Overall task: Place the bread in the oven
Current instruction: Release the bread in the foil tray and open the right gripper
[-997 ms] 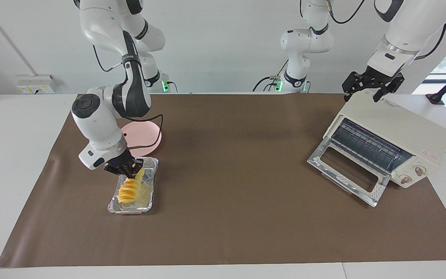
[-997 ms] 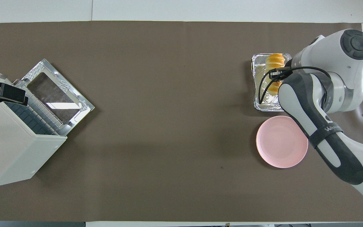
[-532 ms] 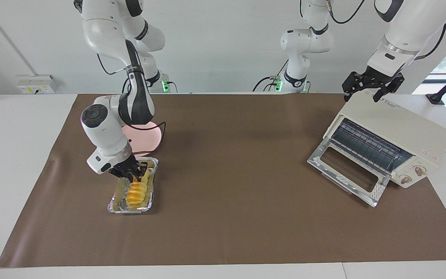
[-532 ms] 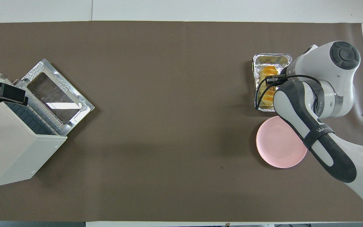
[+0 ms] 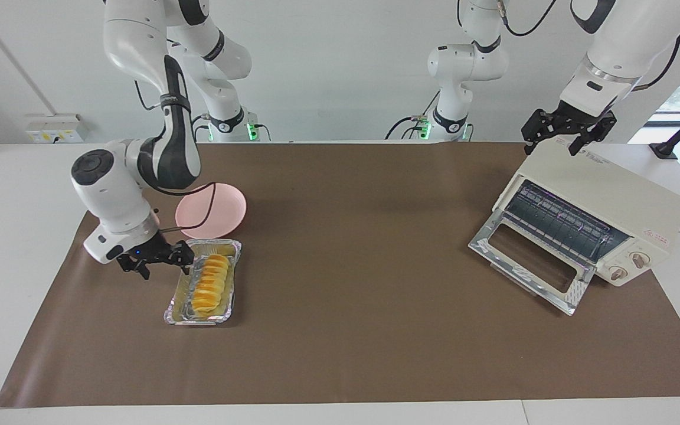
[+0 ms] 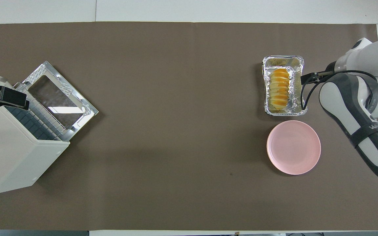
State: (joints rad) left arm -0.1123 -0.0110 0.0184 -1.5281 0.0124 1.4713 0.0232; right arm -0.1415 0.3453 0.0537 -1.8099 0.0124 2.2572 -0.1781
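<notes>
The bread (image 5: 211, 283), a ridged yellow-orange loaf, lies flat in the silver foil tray (image 5: 199, 319); it also shows in the overhead view (image 6: 280, 89). My right gripper (image 5: 159, 263) is open and empty, low over the mat beside the tray toward the right arm's end. The cream-white oven (image 5: 611, 198) stands at the left arm's end with its glass door (image 5: 529, 258) dropped open and the wire rack showing; it also shows in the overhead view (image 6: 8, 154). My left gripper (image 5: 570, 133) is open over the oven's top edge.
A round pink plate (image 5: 213, 209) lies beside the foil tray, nearer to the robots. A brown mat (image 5: 352, 248) covers the table between the tray and the oven. The right arm's elbow hangs over the mat's end near the plate.
The right gripper lowered the tilted bread flat into the foil tray, let go of it and moved off toward the right arm's end. The left arm has not moved.
</notes>
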